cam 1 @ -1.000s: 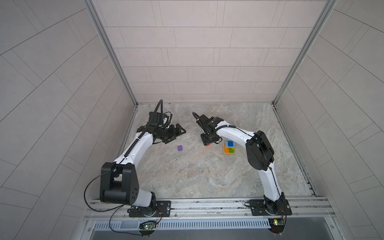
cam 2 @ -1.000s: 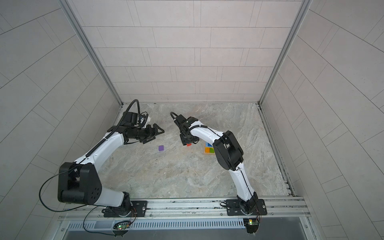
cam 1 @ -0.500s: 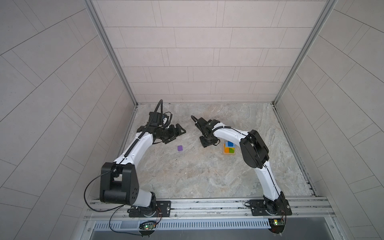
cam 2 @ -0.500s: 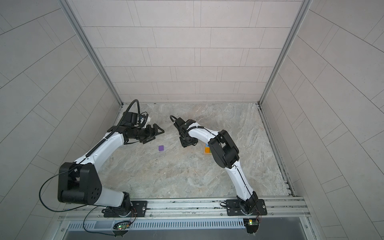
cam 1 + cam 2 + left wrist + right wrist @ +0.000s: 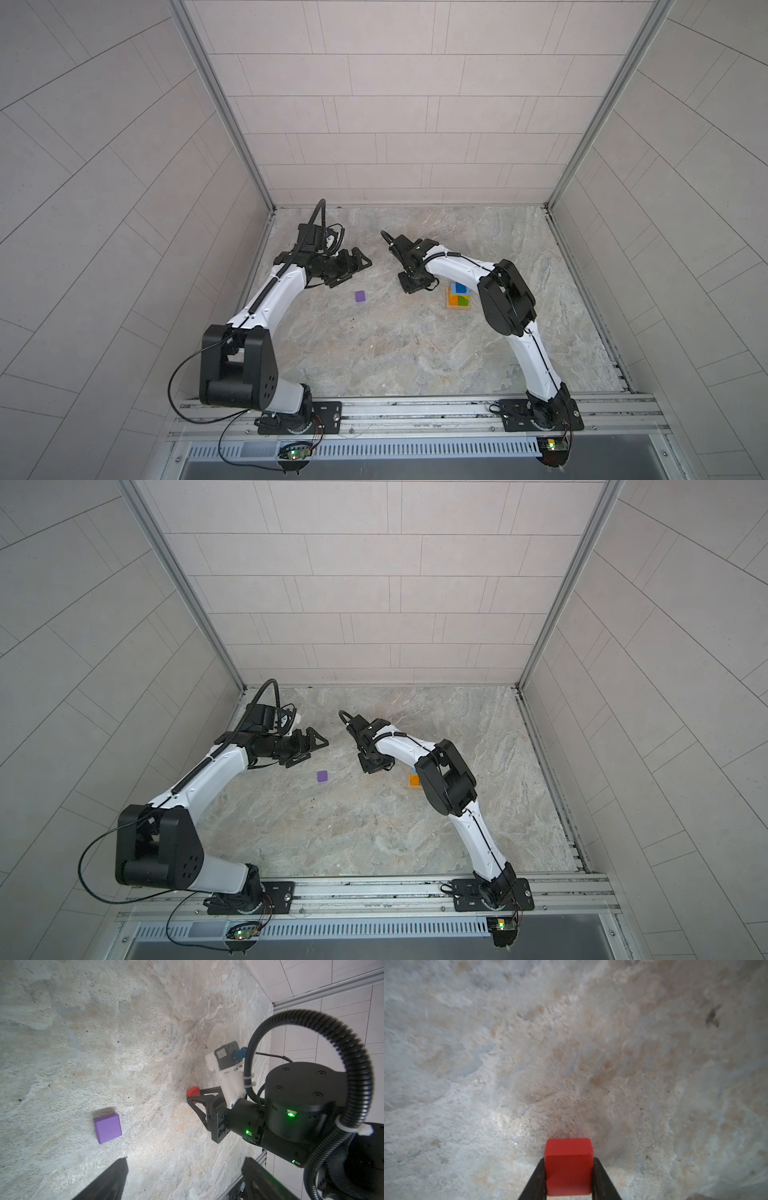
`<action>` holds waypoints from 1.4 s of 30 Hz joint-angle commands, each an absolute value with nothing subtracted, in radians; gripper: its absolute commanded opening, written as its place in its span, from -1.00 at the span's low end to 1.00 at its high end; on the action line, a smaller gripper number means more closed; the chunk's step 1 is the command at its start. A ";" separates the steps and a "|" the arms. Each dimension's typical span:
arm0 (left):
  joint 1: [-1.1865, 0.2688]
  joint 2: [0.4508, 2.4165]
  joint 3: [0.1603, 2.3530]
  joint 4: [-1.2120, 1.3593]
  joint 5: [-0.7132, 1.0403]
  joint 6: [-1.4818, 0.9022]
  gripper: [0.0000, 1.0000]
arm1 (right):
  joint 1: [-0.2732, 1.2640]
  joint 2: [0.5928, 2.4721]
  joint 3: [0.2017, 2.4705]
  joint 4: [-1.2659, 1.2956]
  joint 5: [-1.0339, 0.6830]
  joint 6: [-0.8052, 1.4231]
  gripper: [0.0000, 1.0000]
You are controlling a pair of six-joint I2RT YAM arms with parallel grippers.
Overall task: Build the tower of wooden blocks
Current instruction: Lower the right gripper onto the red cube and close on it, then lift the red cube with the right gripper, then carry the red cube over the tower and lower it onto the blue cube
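The tower (image 5: 458, 297) is only a low stack on the bench (image 5: 415, 353). It has a tan base with orange and green bricks side by side on top. There's a strip of yellow along the edge and a blue block (image 5: 459, 287) on top. It stands tucked just beside the black elbow of the right arm (image 5: 505, 299). In a top view that elbow hides nearly all of it, leaving only an orange corner (image 5: 413, 780) showing.

Just left of the tower in both top views, the right jaws point straight down at the bench, and they've got something. The right wrist view shows them clamped on a red cube (image 5: 568, 1165), one black finger (image 5: 536, 1180) pressed to each side. The left wrist view shows the same red cube (image 5: 193, 1091) low at the bench. Whether it rests on the stone or hangs a hair above it, I cannot tell.

Further left of the tower, well apart from it, a purple block (image 5: 360, 296) lies flat and alone on the bench, showing in both top views (image 5: 323, 776). It also shows clearly in the left wrist view (image 5: 108, 1128).

Beyond that, farthest from the tower, the left jaws stand spread wide and hold nothing. They hover near the purple block without touching it.
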State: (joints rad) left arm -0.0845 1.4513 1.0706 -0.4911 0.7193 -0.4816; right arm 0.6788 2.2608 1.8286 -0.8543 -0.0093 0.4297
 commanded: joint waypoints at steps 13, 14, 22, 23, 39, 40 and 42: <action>-0.077 1.433 1.074 -0.500 0.717 -0.474 0.86 | 0.671 2.165 1.885 -0.980 0.029 0.529 -0.82; -0.077 1.432 1.075 -0.500 0.717 -0.474 0.86 | 0.669 2.151 1.892 -0.990 0.023 0.534 -0.82; -0.077 1.429 1.075 -0.500 0.713 -0.474 0.86 | 0.650 2.057 1.971 -1.127 0.097 0.621 -0.93; -0.077 1.430 1.074 -0.501 0.713 -0.474 0.86 | 0.650 2.048 1.979 -1.142 0.110 0.622 -0.93; -0.077 1.425 1.077 -0.497 0.718 -0.478 0.86 | 0.643 1.806 1.769 -1.135 0.193 0.659 -0.75; -0.077 1.423 1.077 -0.497 0.718 -0.478 0.86 | 0.641 1.784 1.737 -1.112 0.190 0.661 -0.71; -0.077 1.420 1.074 -0.496 0.717 -0.477 0.86 | 0.631 1.743 1.677 -1.080 0.176 0.672 -0.69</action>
